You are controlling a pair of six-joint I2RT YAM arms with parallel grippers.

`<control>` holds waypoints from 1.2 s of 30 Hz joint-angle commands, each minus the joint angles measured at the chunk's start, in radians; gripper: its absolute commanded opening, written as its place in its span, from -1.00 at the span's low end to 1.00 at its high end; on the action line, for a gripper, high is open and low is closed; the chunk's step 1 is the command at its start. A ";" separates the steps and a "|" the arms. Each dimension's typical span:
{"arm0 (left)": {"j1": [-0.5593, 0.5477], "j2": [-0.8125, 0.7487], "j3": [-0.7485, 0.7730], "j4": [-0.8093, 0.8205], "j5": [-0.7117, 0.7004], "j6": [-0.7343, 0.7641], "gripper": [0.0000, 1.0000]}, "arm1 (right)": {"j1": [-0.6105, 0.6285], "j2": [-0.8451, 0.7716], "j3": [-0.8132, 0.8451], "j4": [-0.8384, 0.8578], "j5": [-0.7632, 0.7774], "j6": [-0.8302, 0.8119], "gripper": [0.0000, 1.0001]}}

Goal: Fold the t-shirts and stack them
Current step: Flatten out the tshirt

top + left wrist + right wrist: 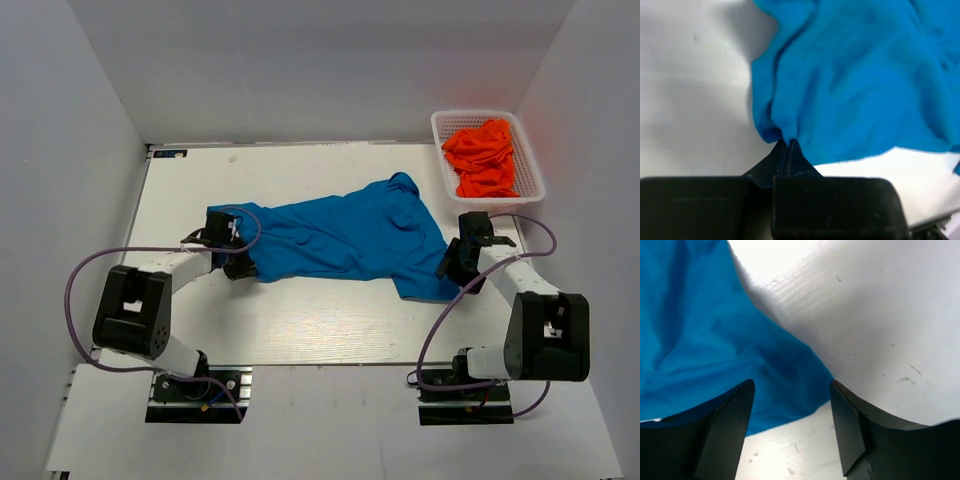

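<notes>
Where the blue t-shirt lies spread and rumpled across the middle of the white table, the left gripper grips its left end, with the fingers pressed together and a small fold of cloth bunched between the tips. The right gripper rests low at the shirt's near right corner with its fingers apart; the blue cloth edge lies between and under them, unclamped. The orange-red t-shirts are heaped, unfolded, in a white mesh basket at the table's far right corner, apart from the blue shirt.
</notes>
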 commanded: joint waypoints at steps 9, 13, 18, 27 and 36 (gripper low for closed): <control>-0.004 -0.287 0.040 -0.182 0.146 -0.012 -1.00 | -0.010 0.053 -0.105 0.188 -0.161 -0.014 -0.97; -0.004 -0.355 0.089 -0.201 0.192 -0.012 -1.00 | -0.012 -0.018 -0.068 0.267 -0.252 -0.059 -1.00; -0.004 -0.432 0.264 -0.221 0.170 -0.012 -1.00 | -0.021 -0.214 0.076 0.303 -0.228 -0.068 -1.00; 0.010 -0.450 0.627 -0.262 -0.001 -0.012 -1.00 | -0.013 -0.309 0.538 0.202 -0.051 -0.102 -1.00; 0.010 -0.470 1.014 -0.411 -0.170 0.030 -1.00 | -0.012 -0.287 0.958 0.158 0.016 -0.206 -1.00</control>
